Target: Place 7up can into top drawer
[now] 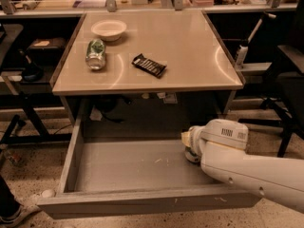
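Note:
The top drawer (118, 165) is pulled open below the table, a wide shallow grey drawer with white scuffs on its floor. My arm reaches in from the right, and my gripper (189, 145) is inside the drawer at its right side, mostly hidden behind the white wrist. A small silver-white can, the 7up can (192, 156), shows just under the gripper's tip, low over or on the drawer floor; I cannot tell which. Most of the can is hidden.
On the tabletop (190, 56) lie a darker green can (95, 54) on its side, a white bowl (109, 29) and a dark snack bar (148, 64). A black chair (287, 75) stands at the right. A shoe (19, 208) is at the floor's lower left.

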